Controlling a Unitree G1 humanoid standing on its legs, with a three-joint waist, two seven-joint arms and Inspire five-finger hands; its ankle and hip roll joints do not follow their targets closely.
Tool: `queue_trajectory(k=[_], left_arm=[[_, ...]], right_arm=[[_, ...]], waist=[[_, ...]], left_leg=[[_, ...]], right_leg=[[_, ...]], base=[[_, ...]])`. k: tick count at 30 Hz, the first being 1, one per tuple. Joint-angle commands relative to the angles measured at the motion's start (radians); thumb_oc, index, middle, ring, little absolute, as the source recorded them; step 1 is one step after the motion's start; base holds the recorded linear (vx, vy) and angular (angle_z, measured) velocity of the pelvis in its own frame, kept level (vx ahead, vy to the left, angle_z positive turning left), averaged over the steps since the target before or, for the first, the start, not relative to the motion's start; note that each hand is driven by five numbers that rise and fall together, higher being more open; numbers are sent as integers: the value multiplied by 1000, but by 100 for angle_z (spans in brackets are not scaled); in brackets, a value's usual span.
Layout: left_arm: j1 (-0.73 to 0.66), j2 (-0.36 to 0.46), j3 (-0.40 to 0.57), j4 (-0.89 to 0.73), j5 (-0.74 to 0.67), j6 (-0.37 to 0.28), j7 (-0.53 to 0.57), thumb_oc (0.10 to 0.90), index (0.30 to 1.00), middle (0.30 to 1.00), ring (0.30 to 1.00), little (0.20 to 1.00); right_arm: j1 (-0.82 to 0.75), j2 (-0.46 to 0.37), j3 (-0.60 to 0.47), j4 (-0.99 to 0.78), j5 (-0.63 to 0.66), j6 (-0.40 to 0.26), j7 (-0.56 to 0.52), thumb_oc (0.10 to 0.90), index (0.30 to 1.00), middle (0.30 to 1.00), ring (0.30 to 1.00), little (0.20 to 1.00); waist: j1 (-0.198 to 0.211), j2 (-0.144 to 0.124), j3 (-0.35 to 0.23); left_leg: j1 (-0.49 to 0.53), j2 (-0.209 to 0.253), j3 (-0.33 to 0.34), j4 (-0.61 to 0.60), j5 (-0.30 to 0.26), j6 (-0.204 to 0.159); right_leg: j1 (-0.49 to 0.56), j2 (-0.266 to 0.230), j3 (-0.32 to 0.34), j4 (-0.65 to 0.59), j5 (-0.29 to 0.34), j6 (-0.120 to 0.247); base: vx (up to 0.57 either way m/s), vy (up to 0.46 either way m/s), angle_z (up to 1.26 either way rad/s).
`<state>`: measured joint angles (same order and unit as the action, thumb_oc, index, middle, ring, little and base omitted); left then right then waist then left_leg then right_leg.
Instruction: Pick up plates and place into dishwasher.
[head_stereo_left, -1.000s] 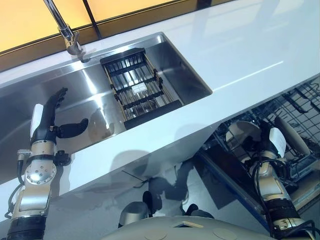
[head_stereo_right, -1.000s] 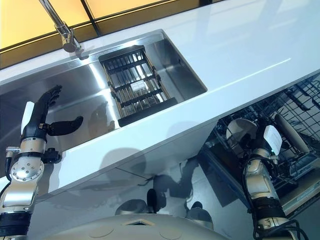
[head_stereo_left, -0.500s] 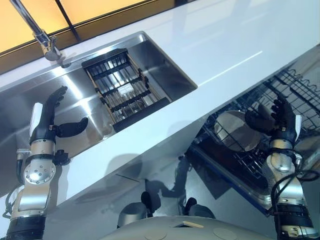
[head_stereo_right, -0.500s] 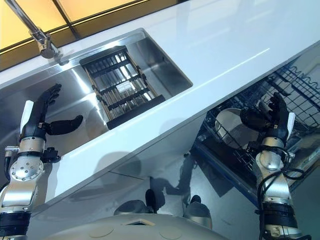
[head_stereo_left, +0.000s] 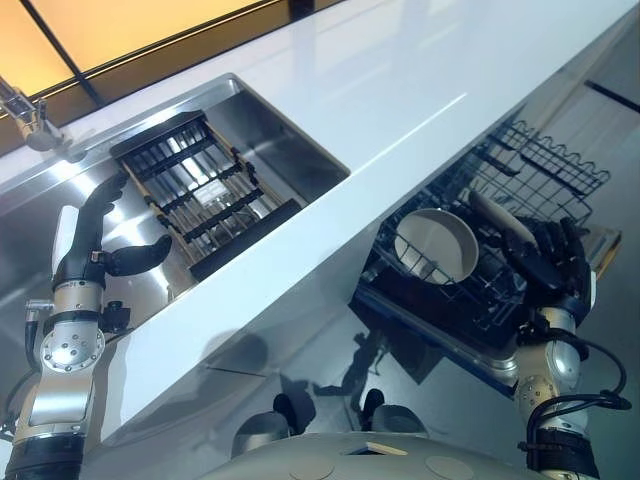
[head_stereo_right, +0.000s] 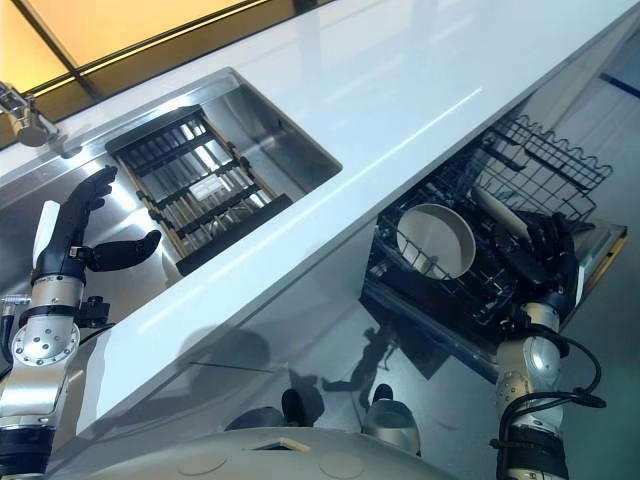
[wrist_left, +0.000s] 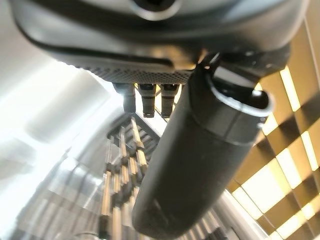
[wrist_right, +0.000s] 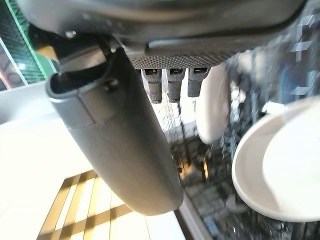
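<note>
Plate (head_stereo_left: 436, 244) upright in dishwasher rack (head_stereo_left: 540, 165), right hand (head_stereo_left: 552, 262) spread empty beside it, left hand (head_stereo_left: 95, 235) spread empty over sink (head_stereo_left: 290, 160).

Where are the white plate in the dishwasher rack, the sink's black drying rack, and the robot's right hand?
white plate (head_stereo_left: 437, 243): left eye view, its flat centre.
drying rack (head_stereo_left: 197, 192): left eye view, its middle bars.
right hand (head_stereo_right: 545, 255): right eye view, its dark palm.

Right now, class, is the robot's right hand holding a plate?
No. The right hand hangs open over the dishwasher rack, and the white plate stands in the rack apart from it.
</note>
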<state>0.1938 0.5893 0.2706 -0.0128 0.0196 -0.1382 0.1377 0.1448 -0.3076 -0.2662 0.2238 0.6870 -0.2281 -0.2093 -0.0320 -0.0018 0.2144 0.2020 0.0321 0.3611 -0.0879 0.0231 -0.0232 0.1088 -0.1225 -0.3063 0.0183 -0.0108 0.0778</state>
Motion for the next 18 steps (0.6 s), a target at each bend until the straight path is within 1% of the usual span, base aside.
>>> queue_trajectory(k=[1,3,5,8,9,11,13,15,18], left_arm=[[-60,108,65,16,-18,-103,74,800,900,900,900,900],[-67,112,60,17,-19,-95,79,800,900,900,900,900],[-75,114,49,21,-14,-87,88,800,900,900,900,900],[-87,121,47,18,-16,-69,89,800,900,900,900,900],[-90,124,46,17,-16,-65,88,800,900,900,900,900],[-92,128,48,13,-19,-58,85,800,900,900,900,900],[-97,135,47,6,-22,-48,75,800,900,900,900,900],[-102,139,40,3,-21,-40,70,800,900,900,900,900],[-109,151,32,-11,-23,-19,62,800,900,900,900,900]], right_arm=[[-35,-30,-47,4,-44,-166,-107,800,900,900,900,900],[-41,-37,-51,24,-71,-178,-165,800,900,900,900,900],[-48,-40,-51,45,-113,-172,-231,800,900,900,900,900],[-53,-41,-42,90,-101,-126,-215,800,900,900,900,900],[-53,-40,-36,110,-91,-96,-200,800,900,900,900,900],[-53,-44,-28,149,-82,-58,-189,800,900,900,900,900],[-54,-42,-13,214,-73,-46,-194,800,900,900,900,900],[-59,-42,-6,257,-64,-48,-192,800,900,900,900,900],[-68,-41,14,297,-32,-29,-153,800,900,900,900,900]], waist=[[-9,12,-72],[-9,14,-70],[-9,19,-68],[-8,26,-64],[-7,28,-63],[-4,30,-61],[2,32,-59],[6,34,-55],[16,38,-47]], left_leg=[[-28,-68,1,75,-148,47],[-29,-67,2,77,-148,47],[-31,-68,-1,79,-150,46],[-34,-70,-4,82,-151,45],[-36,-70,-6,83,-151,45],[-41,-70,-8,86,-151,44],[-44,-70,-12,87,-151,43],[-47,-70,-14,92,-151,43],[-51,-69,-21,97,-151,43]], right_leg=[[-59,-1,-43,61,-40,85],[-56,0,-42,58,-40,84],[-55,3,-39,57,-41,82],[-58,4,-38,60,-44,82],[-59,4,-38,62,-46,81],[-60,3,-40,65,-48,81],[-62,2,-45,67,-50,80],[-63,0,-50,71,-51,80],[-65,-4,-60,76,-50,81]], base=[[19,-27,-9],[16,-25,-5],[0,0,0],[0,0,0],[0,0,0],[12,-17,0],[35,-45,1],[39,-45,4],[37,-39,3]])
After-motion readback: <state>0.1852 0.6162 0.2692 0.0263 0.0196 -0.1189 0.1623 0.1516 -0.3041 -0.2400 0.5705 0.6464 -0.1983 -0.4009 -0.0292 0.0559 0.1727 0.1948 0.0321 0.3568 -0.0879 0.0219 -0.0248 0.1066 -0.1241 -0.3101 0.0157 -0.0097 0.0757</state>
